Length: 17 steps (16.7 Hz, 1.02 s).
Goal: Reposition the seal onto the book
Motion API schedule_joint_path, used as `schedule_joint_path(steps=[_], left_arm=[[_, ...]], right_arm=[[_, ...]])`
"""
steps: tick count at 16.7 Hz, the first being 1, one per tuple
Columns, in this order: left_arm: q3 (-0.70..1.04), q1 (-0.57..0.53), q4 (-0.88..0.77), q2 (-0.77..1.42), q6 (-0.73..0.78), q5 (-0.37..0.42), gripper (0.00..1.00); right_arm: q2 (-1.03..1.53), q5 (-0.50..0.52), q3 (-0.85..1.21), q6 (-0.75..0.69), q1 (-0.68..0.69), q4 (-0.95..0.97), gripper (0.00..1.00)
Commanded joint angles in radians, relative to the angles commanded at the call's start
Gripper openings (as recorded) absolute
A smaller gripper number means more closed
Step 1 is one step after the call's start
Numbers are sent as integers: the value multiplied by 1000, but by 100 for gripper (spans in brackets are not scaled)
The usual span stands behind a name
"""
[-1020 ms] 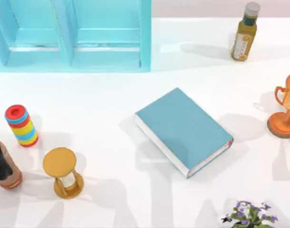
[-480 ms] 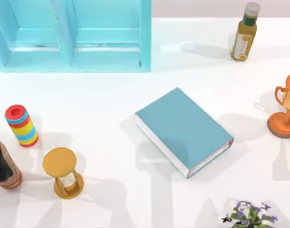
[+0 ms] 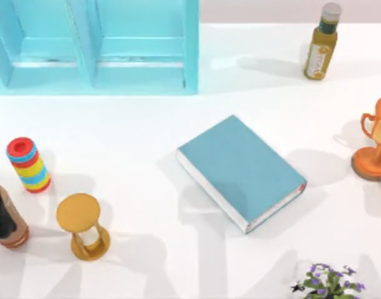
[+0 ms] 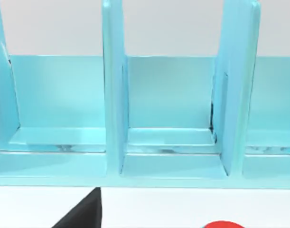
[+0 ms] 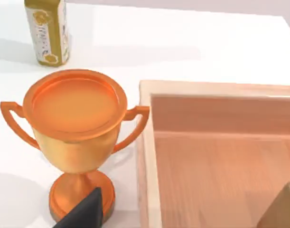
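While the book (image 3: 241, 171) lies mid-table with its cover bare, the seal (image 5: 280, 209) sits in a wooden tray (image 5: 149, 156) beside the trophy (image 5: 76, 137) near the table's right edge. Approach seems underway; reaching the seal comes next. Either gripper's opening I cannot tell.

White tabletop (image 3: 134, 149). Far left corner: turquoise shelf unit (image 3: 93, 47). Far right: yellow oil bottle (image 3: 320, 42), upright. Centre: teal book (image 3: 240, 171) lying flat, set askew to the table edges. Right edge: orange trophy (image 3: 374, 140); beside it, in the right wrist view, a shallow wooden tray (image 5: 216, 156). Left edge: striped ring stack (image 3: 28, 164), reddish-brown cylinder (image 3: 12, 225) nearer, golden hourglass (image 3: 83, 225) just beside it. Near edge, right: purple-flowered plant (image 3: 327, 281)
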Motion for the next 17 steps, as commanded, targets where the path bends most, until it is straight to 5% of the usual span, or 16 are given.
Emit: schedule_joint_path(steps=[17], left_arm=[[0,0,0,0,0,0,100]], right_arm=[[1339,0,1148,-287,-297,-908,100]])
